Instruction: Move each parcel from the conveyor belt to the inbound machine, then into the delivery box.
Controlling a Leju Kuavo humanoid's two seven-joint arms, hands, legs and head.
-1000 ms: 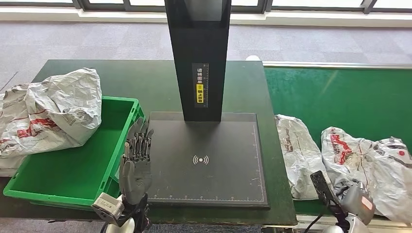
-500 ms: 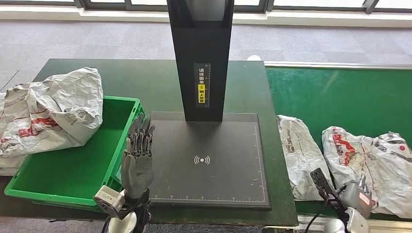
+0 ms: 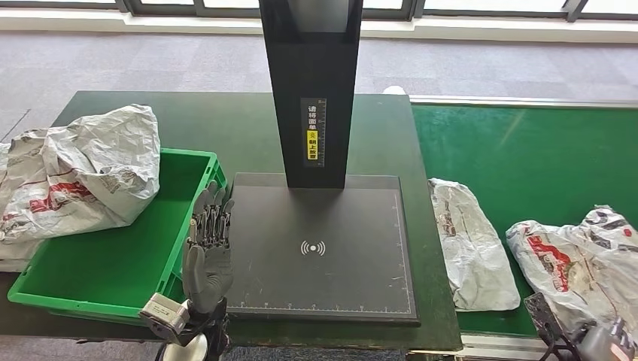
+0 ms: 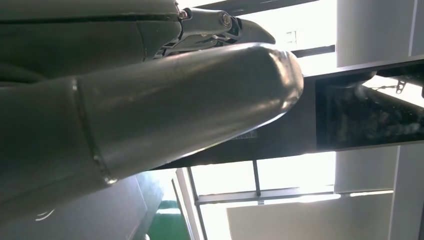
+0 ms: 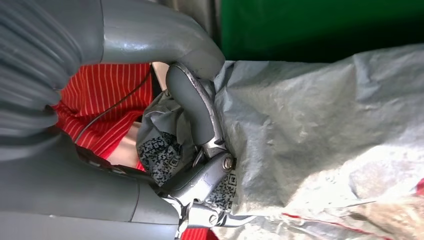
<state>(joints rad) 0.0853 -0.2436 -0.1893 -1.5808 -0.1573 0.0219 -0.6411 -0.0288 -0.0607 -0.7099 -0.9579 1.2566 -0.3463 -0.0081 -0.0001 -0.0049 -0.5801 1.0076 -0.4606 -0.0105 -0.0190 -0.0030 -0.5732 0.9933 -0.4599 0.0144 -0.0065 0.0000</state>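
You get even daylight from the window strip at the far wall; head view sharp, shadows soft. Left wrist view: blown-out windows, the thick grey thumb (image 4: 150, 115) blurred and glossy. Right wrist view: the crinkled grey plastic parcel (image 5: 320, 140) sharp, sunlit.

A dark table (image 3: 226, 124) stands on grey carpet (image 3: 150, 60) (windows (image 3: 481, 7) behind).

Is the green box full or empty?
Mostly empty. The green crate shows a bare green floor; one crumpled grey parcel lies over its far left corner, spilling onto the table.
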